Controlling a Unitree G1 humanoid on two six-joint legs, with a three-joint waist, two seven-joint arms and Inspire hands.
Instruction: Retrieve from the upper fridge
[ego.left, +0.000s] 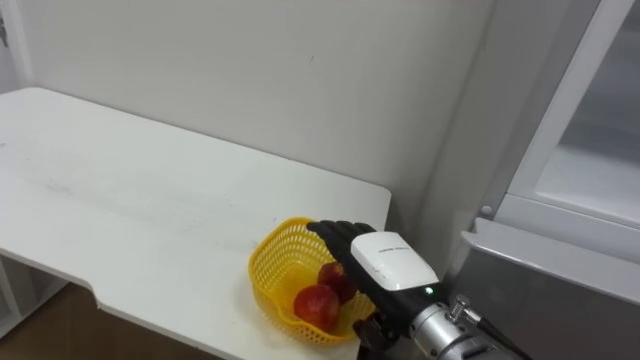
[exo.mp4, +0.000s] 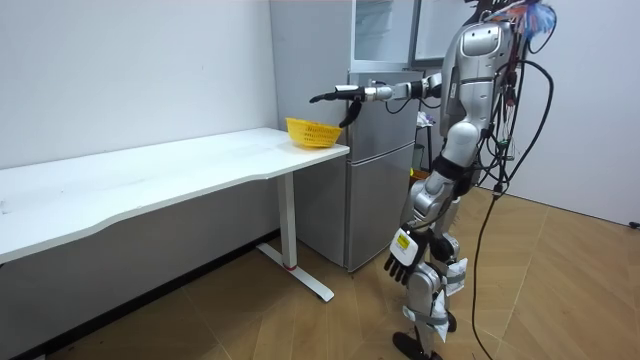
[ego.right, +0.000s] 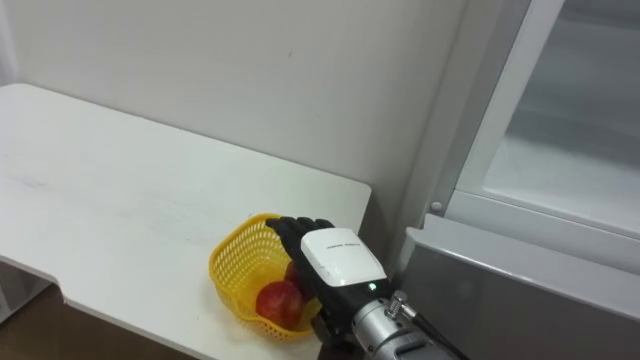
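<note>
Red apples (ego.left: 317, 304) are already laid in the yellow basket (ego.left: 268, 268) on the counter (ego.left: 150, 200). The right hand (ego.left: 392, 262) is held above, fingers (ego.left: 333, 235) stretched, nothing grasped. Closing the open fridge (ego.left: 590, 170) is judged to remain.

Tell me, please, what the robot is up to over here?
The robot stands beside the fridge, whose upper compartment is open. Its right hand reaches out with straight fingers just over a yellow basket at the corner of the white table. Two red fruits lie in the basket, and the hand holds nothing. Its left hand hangs at its side.
</note>
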